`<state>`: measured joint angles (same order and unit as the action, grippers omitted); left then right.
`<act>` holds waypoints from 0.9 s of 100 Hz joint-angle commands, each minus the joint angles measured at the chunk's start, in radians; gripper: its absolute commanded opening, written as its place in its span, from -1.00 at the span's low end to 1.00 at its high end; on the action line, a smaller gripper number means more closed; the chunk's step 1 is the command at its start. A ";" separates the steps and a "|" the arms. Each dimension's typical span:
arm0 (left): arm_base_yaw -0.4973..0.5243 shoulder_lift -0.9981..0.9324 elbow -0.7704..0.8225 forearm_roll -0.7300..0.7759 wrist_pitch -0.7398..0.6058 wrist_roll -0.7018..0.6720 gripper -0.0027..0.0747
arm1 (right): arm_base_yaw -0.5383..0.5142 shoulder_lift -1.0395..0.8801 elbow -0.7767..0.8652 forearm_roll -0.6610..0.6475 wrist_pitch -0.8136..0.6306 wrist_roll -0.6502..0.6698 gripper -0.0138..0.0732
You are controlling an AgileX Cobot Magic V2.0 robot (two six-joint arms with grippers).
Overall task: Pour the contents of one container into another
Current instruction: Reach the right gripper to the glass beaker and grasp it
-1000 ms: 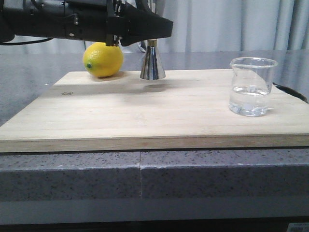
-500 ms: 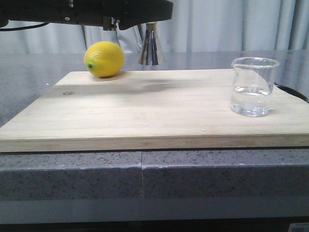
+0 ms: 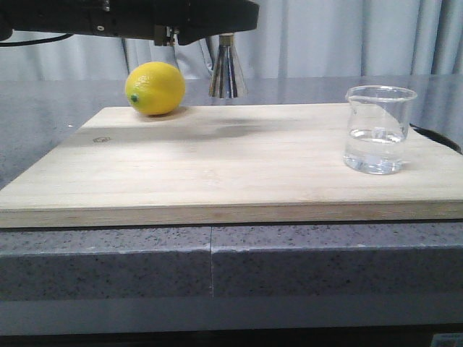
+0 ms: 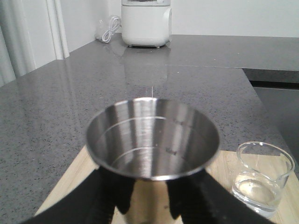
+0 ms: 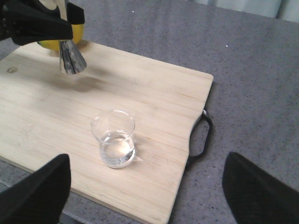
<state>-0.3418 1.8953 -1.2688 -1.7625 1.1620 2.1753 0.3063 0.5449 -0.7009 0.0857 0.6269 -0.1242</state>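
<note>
Left gripper: the black left gripper point(image 4: 152, 203) is closed around the waist of the shiny mirror-steel hourglass jigger point(image 3: 227, 74), one dark finger point(image 4: 114, 196) on each side.
Jigger: it hangs upright in the air above the far edge of the pale wooden cutting board point(image 3: 217, 166), its lower cone clear of the wood, with a soft shadow on the board below. In the left wrist view its open upper cup point(image 4: 153, 137) looks bare inside, with fill lines on the wall.
Beaker: the short clear glass beaker point(image 3: 379, 129) stands upright on the right part of the board, well apart from the jigger, with clear liquid in its lower part.
Right gripper: the right gripper point(image 5: 140, 186) hangs out beyond the board's near right side, its two dark fingertips point(image 5: 37, 191) spread wide apart, holding nothing.
Lemon: a yellow lemon point(image 3: 155, 88) sits on the board's far left corner, just beside the jigger.
Surface: the board lies on a grey speckled stone counter point(image 3: 217, 267); a black handle point(image 5: 202, 137) juts from its right edge.
</note>
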 commanded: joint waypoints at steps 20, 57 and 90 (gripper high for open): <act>-0.008 -0.059 -0.030 -0.090 0.105 -0.008 -0.25 | 0.005 0.010 0.076 0.067 -0.192 -0.007 0.70; -0.008 -0.059 -0.030 -0.090 0.105 -0.008 -0.25 | 0.024 0.033 0.246 0.121 -0.359 -0.007 0.70; -0.008 -0.059 -0.030 -0.090 0.105 -0.008 -0.25 | 0.109 0.177 0.253 0.105 -0.437 -0.009 0.70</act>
<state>-0.3418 1.8953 -1.2688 -1.7608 1.1620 2.1753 0.4075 0.6862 -0.4202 0.1960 0.2973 -0.1259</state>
